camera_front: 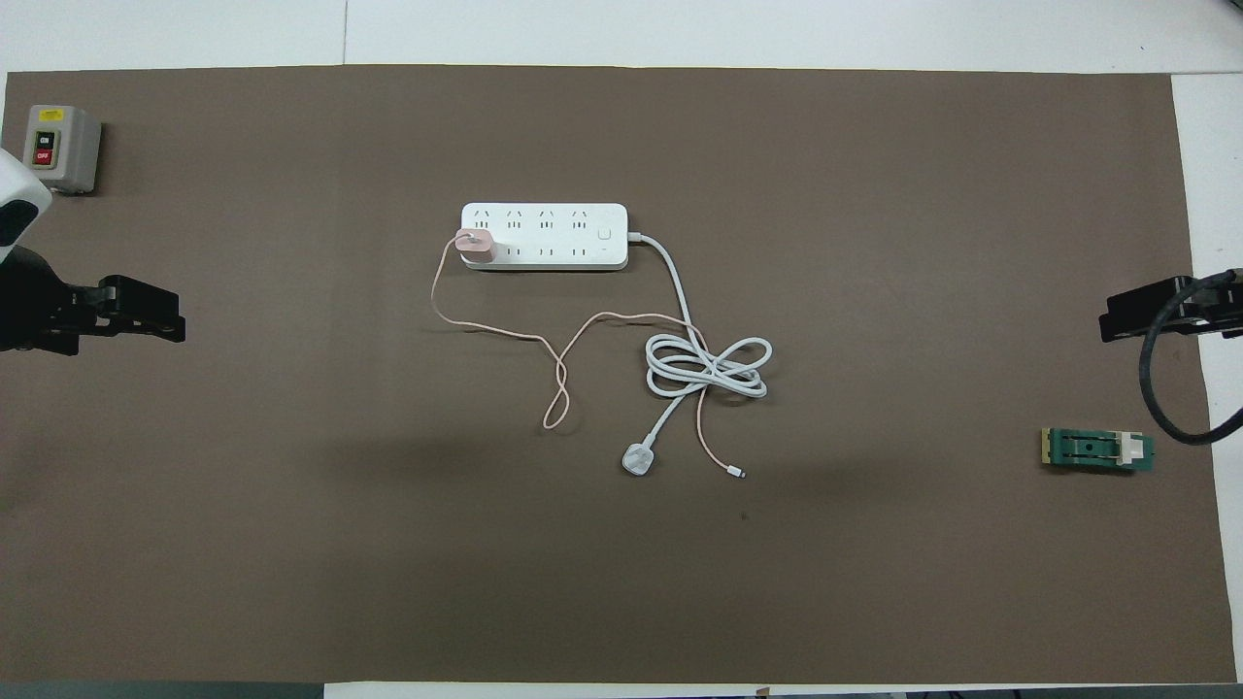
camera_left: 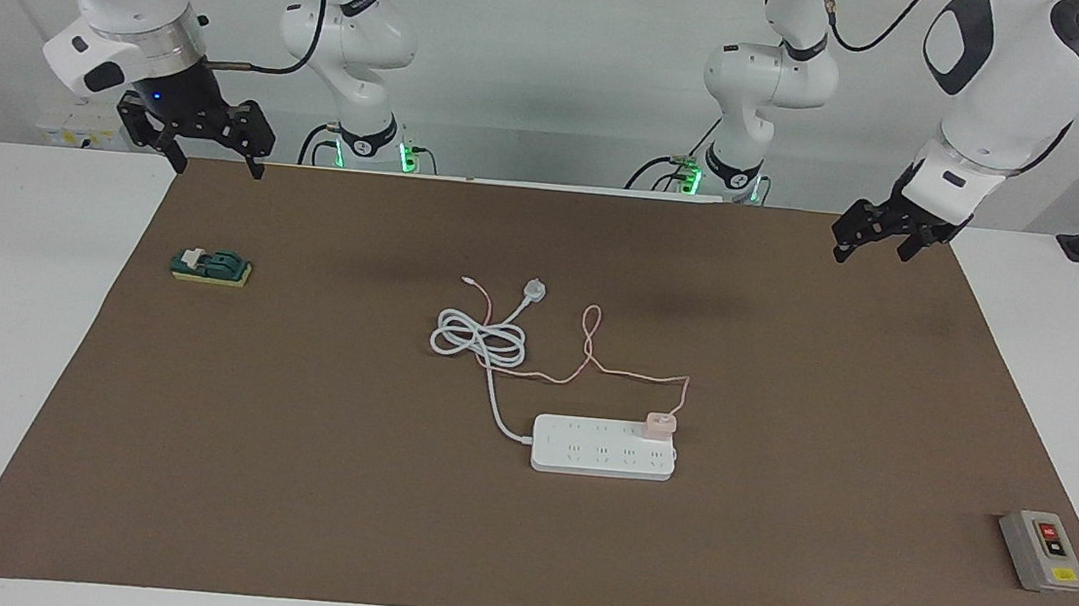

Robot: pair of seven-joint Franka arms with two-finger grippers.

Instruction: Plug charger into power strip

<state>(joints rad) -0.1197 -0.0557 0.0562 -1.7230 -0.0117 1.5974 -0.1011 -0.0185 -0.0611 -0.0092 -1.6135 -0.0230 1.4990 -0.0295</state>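
Charger (camera_left: pixel 660 424) sitting plugged into the power strip (camera_left: pixel 603 448), in the end socket of the row closer to the robots, toward the left arm's end. Thin pink cable (camera_left: pixel 593 361) looping off it toward the robots, crossing the strip's thick white cord (camera_left: pixel 480 339), which lies coiled with its round white plug (camera_left: pixel 534 290) at the end. All of that parked mid-mat, well apart from both claws and between them.

Left gripper (camera_left: pixel 875 243) up in the air over the brown mat (camera_left: pixel 290 476) about midway between its robot-side and far edges at the left arm's end, fingers spread, nothing in them. Charger and strip sit farther out from the robots than the patch of mat under it, toward the middle. Grey button box (camera_left: pixel 1042 550) also far out from that claw, down at the mat's corner on the same end.

Right gripper (camera_left: pixel 212 155) hanging over the middle of the mat's edge at the right arm's end, fingers apart and empty too, just waiting. Little green block (camera_left: pixel 212 267) on the mat close to it, a bit closer to the robots.
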